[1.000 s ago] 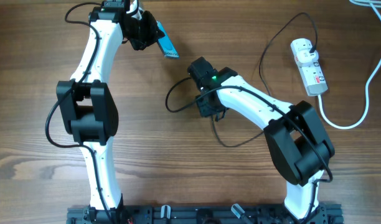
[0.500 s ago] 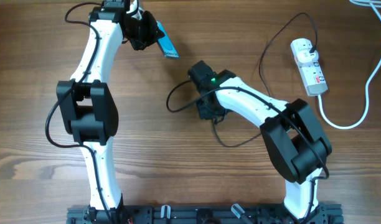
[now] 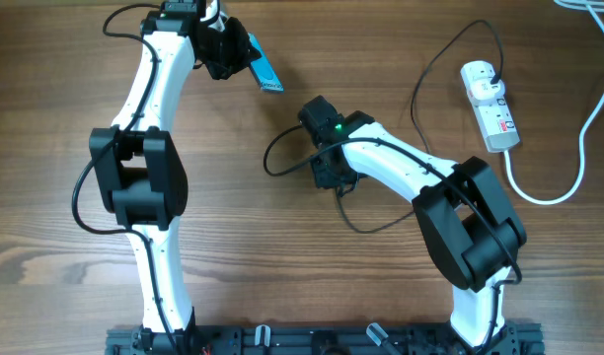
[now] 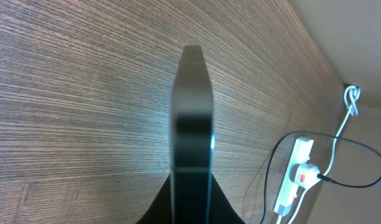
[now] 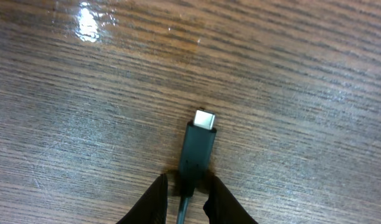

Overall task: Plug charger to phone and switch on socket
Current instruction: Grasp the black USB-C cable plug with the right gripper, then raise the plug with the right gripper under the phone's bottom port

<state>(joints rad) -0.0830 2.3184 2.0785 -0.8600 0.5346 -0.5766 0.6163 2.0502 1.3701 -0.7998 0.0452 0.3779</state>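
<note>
Phone is clamped in the left gripper at the far side of the tabletop in the overhead view. The right gripper is near the middle, well apart from it. The charger loops from there to the socket at the far right. Its white plug sits in the socket's far outlet, and no other holder is in view.

From the left wrist, the phone shows edge-on between the closed jaws, with the socket beyond it on the right. I cannot make out the charging port.

From the right wrist, the jaws are still open around the charger just behind its connector tip, which points away over bare wood.

The step in hand looks like grasping the charger by its connector. Next, tip and port probably need lining up squarely before pushing. The socket's switch comes after that.
</note>
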